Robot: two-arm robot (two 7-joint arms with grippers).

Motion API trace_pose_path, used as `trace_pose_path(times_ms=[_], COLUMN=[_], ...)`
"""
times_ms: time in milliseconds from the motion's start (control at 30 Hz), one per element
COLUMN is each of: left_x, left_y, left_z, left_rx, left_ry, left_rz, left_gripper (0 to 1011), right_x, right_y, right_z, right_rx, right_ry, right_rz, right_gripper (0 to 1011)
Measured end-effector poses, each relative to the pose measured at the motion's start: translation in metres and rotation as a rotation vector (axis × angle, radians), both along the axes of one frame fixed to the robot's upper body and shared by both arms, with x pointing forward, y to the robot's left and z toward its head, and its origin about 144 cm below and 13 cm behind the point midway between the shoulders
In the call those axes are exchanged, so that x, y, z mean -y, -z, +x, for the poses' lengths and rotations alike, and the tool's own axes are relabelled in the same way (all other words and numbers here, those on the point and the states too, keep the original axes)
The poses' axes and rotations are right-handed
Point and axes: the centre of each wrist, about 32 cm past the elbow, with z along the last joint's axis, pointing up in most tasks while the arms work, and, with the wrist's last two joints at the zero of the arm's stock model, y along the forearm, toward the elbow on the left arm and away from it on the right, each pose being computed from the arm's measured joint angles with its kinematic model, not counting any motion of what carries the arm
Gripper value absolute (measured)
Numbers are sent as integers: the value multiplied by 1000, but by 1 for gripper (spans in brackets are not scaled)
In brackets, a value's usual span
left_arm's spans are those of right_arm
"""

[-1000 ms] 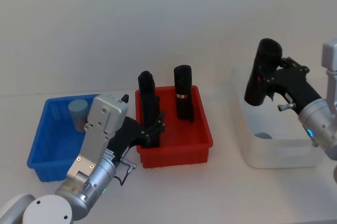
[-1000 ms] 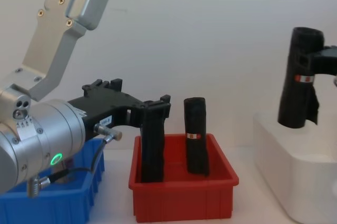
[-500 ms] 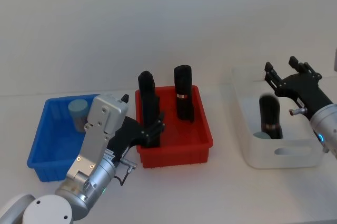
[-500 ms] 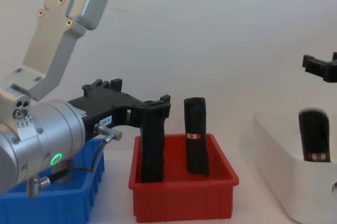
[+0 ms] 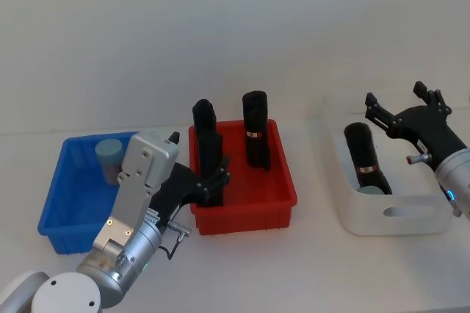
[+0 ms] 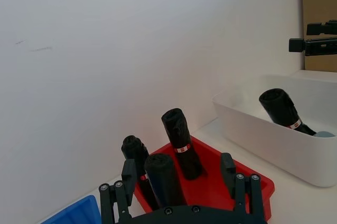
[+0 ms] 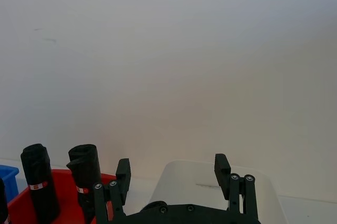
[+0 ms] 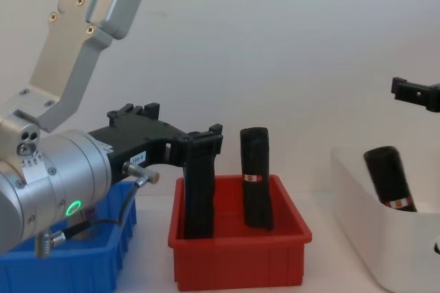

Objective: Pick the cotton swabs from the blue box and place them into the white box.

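At the right of the head view, the right pincer hangs above the white box with its fingers spread wide and nothing between them. A black roll leans tilted inside that box, beside a pale blue cap. At lower left, the left pincer sits spread around a black roll standing in the red bin; a second roll stands behind. One cotton swab tub sits in the blue box at far left on the counter.
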Motion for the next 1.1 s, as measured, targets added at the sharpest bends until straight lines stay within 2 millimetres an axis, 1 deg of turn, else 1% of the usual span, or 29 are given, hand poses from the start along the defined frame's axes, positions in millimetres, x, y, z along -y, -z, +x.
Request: trace_pose_path(times_ms=[333,533,700,867,933,1000,1100], left_x=[0,0,0,0,0,0,0], left_y=[0,0,0,0,0,0,0], left_z=[0,0,0,0,0,0,0], left_rx=[0,0,0,0,0,0,0], left_ry=[0,0,0,0,0,0,0], left_rz=[0,0,0,0,0,0,0], left_gripper=[1004,1004,1004,1004,1004,1004,1004], right_x=[1,0,-3,-9,-10,-12,-15], right_y=[1,3,6,11,12,14,16], right_z=[-1,-5,-14,-31,-33,-42,-48], right_rx=[0,-4,-13,-30,-32,-40,-47], right_ry=[0,-5,-11,-24,-26,-33,-38], right_rz=[1,-2,-6,-12,-13,-15,-17], right_gripper=[1001,1001,1001,1001,1001,1001,1001])
